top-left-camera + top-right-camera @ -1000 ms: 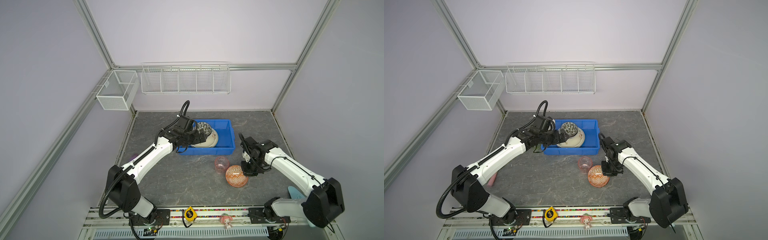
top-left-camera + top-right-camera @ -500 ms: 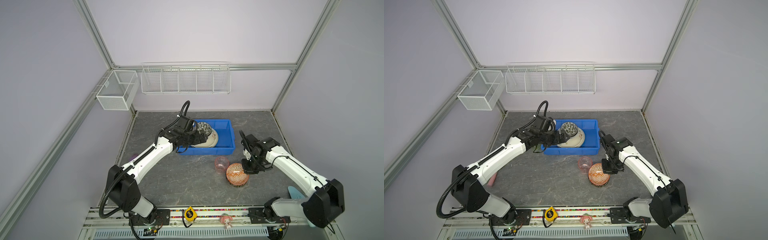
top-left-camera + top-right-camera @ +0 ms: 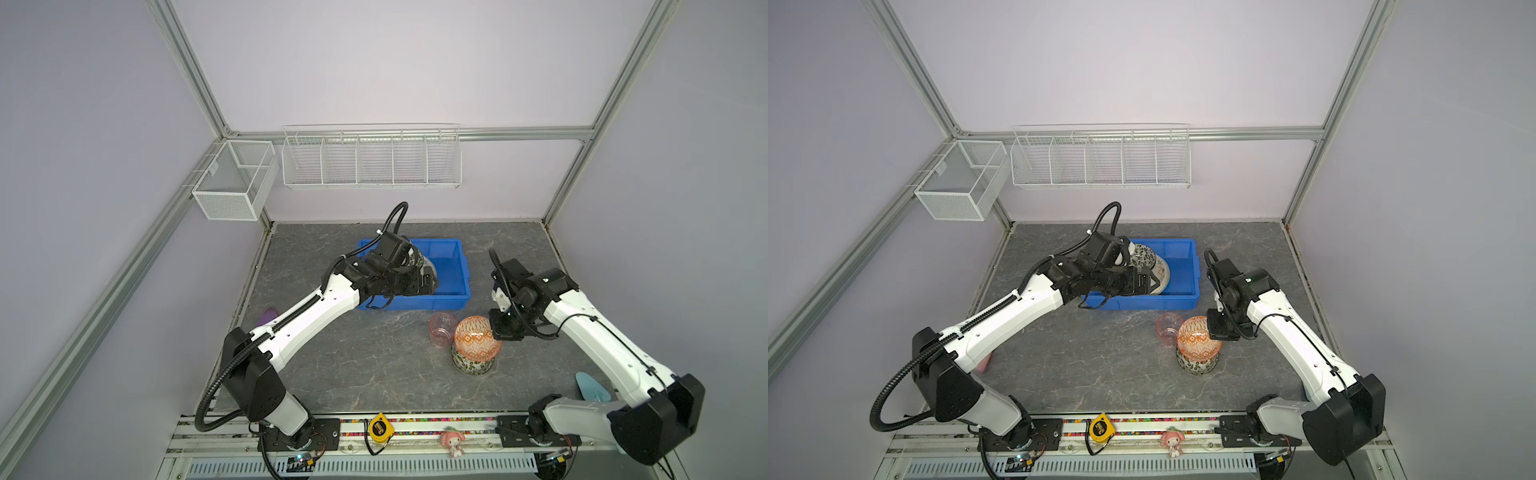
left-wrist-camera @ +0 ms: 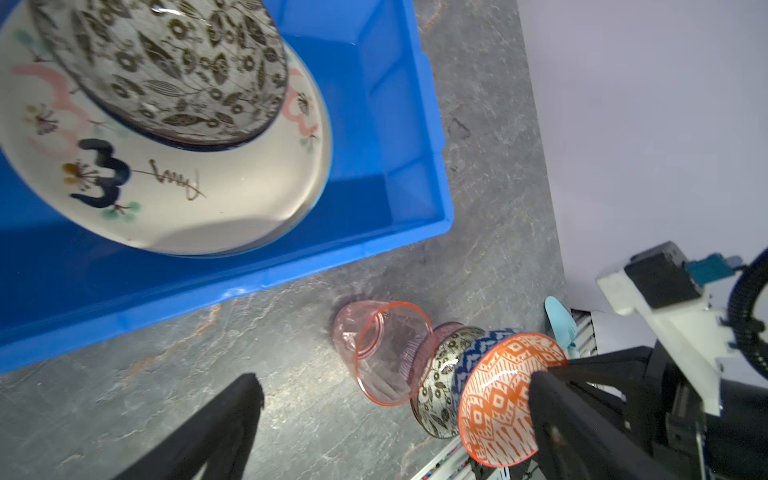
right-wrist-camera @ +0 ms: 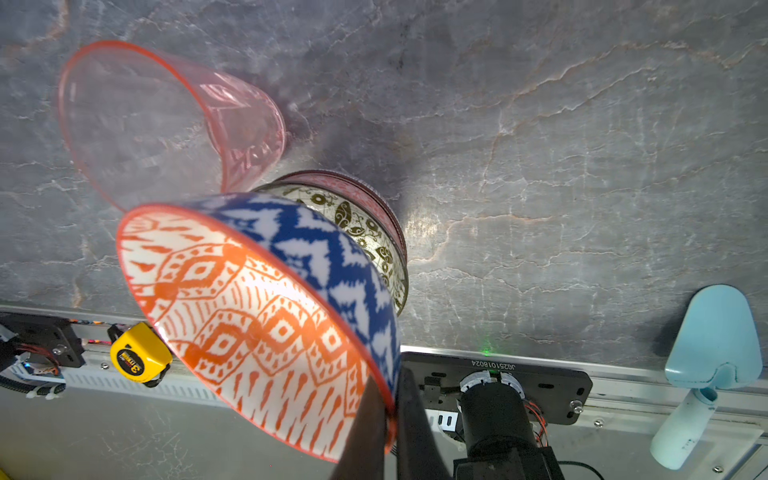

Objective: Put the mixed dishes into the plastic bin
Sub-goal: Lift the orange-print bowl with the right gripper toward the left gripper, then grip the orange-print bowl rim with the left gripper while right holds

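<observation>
Plastic bin [image 3: 452,266]: it stands on the grey table [image 3: 374,370], towards the rear wall. Everything below is located from it.

Inside the bin: a cream plate [image 4: 174,208] marked "3" lies in the half nearer the left arm. A dark floral bowl [image 4: 166,70] rests on top of it. The other half of the bin floor is bare.

Left gripper [image 3: 1146,281]: it hovers over the bin's near wall, just beside the plate. The jaws are spread wide with nothing between them.

Outside the bin, off its near right corner:
- A pink cup [image 3: 442,336] stands upright on the table, near the bin's front wall but apart from it.
- Just beyond the cup, farther from the bin, is a red-banded olive floral bowl [image 5: 370,232].
- An orange-patterned bowl [image 5: 257,324], blue and white on the outside, is tilted over that floral bowl. I cannot tell whether its lower side is touching the olive floral bowl.

Right gripper [image 5: 392,415]: it is clamped on the rim of the orange-patterned bowl, on the side away from the cup, with one finger inside the wall and one outside.

Well away from the bin, at the table's near right edge, a light-blue spatula [image 5: 715,340] lies flat. A yellow tape measure [image 3: 379,430] sits on the front rail.
</observation>
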